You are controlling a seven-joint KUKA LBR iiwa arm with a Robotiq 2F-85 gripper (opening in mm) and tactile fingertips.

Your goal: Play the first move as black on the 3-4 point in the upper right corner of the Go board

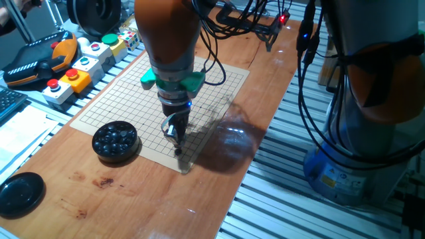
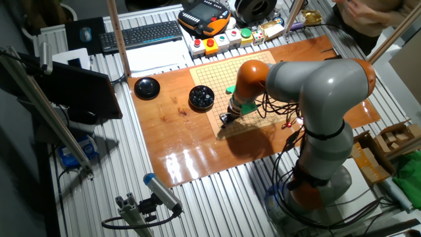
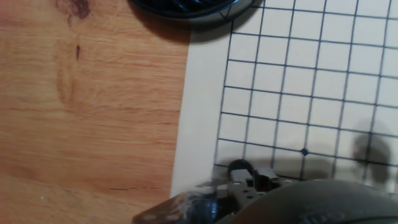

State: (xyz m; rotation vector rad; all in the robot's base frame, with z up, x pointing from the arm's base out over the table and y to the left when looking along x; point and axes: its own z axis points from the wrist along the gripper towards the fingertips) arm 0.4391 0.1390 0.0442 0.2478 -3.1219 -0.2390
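Observation:
The Go board is a pale sheet with a dark grid lying on the wooden table. My gripper hangs low over the board's near corner, fingers drawn together. In the hand view a small round black stone sits at the gripper tips, just below the star point's row near the board's left border. The 3-4 point cannot be told from the other crossings. From the other fixed view, the gripper is at the board's front left corner.
A round black bowl of stones stands beside the board, close to the gripper, and shows at the top of the hand view. Its black lid lies farther left. Button boxes and a teach pendant line the far side.

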